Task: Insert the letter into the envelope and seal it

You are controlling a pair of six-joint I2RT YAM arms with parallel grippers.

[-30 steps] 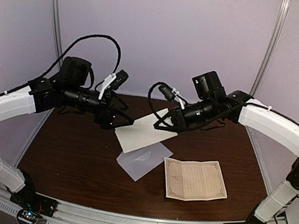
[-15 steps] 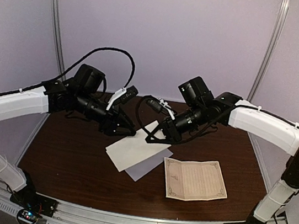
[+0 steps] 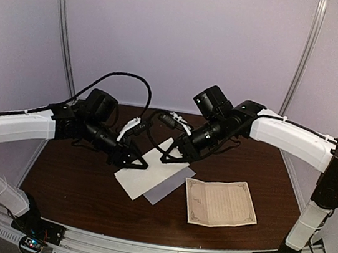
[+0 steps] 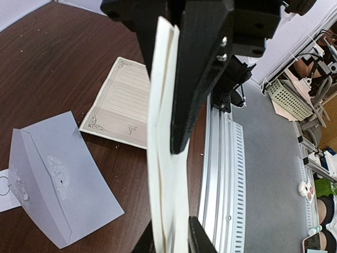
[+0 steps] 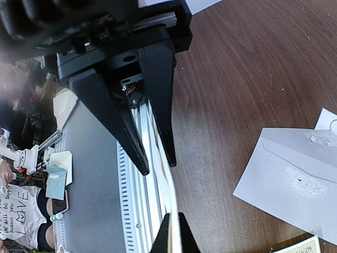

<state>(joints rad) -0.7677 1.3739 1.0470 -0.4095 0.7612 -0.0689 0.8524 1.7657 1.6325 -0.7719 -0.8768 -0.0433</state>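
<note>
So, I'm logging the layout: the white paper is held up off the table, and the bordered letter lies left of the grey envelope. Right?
Not quite: the top view shows the bordered letter lying right of the grey envelope, not left. The white paper is indeed held up off the table.

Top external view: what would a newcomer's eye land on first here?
The left pincer is closing on one cream paper that the right pincer pinches, held up over mid-table. Beneath it lies the grey envelope, and nearer the right arm an ornate-bordered letter lies flat.
</note>
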